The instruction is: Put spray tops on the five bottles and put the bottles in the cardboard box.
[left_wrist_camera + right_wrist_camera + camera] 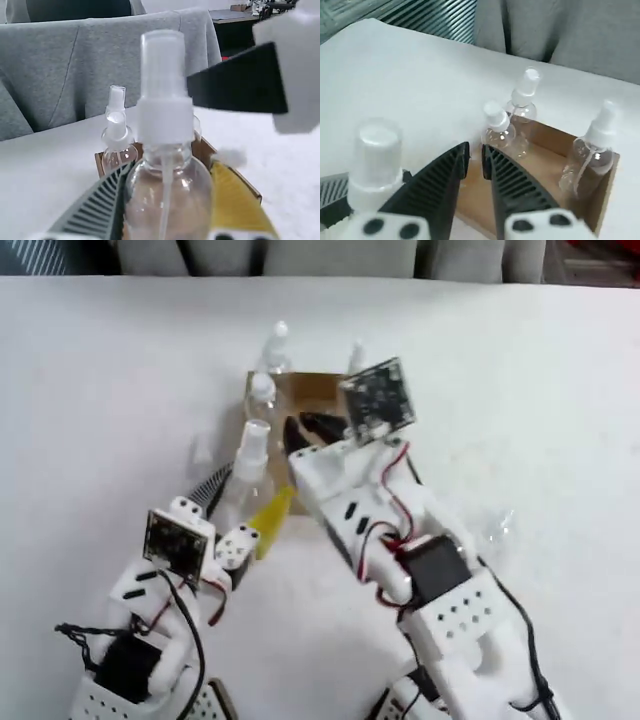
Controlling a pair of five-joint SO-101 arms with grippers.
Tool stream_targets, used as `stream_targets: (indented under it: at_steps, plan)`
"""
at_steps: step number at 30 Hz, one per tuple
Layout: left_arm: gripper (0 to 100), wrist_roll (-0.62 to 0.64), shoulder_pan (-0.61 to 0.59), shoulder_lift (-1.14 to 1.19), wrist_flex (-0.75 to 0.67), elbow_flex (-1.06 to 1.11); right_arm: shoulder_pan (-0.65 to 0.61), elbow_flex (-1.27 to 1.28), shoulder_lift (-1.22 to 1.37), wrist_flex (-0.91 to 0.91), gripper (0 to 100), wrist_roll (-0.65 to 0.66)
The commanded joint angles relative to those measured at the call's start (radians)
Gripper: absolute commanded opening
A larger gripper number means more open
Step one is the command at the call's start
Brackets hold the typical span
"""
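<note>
A clear bottle (pixel 252 462) with a white spray top stands upright just in front of the cardboard box (pixel 318 390). My left gripper (pixel 248 492) is shut on its body, with the grey finger (pixel 100 205) on one side and the yellow finger (pixel 235 200) on the other. Close up, the same bottle (pixel 165 190) hides part of the box (pixel 100 161). My right gripper (pixel 476 154) hovers beside the held bottle's top (pixel 375 160), over the box's near edge, slightly open and holding nothing. Three capped bottles (pixel 497 129) (pixel 522 100) (pixel 592 150) stand inside the box (pixel 605 195).
A crumpled clear plastic piece (pixel 497 525) lies on the white table to the right of the right arm. A small clear item (pixel 203 448) lies left of the box. Grey upholstered seats (pixel 75 65) stand beyond the table's far edge.
</note>
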Motion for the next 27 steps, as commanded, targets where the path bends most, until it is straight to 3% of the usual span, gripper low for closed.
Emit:
stream_targets:
  at_steps: [1,6,17,27]
  plan:
    - [2,0.011,0.005,-0.012,-0.032,-0.012,-0.076,0.002,-0.002,-0.047,1.5,0.008]
    - [2,0.011,0.005,-0.012,-0.032,-0.012,-0.108,0.005,-0.038,-0.045,1.5,0.008]
    - [2,0.009,0.004,-0.012,-0.034,-0.012,-0.058,0.046,-0.09,0.058,1.5,0.015]
    - [2,0.009,0.004,-0.012,-0.215,0.046,0.252,0.146,-0.259,0.194,1.5,0.015]
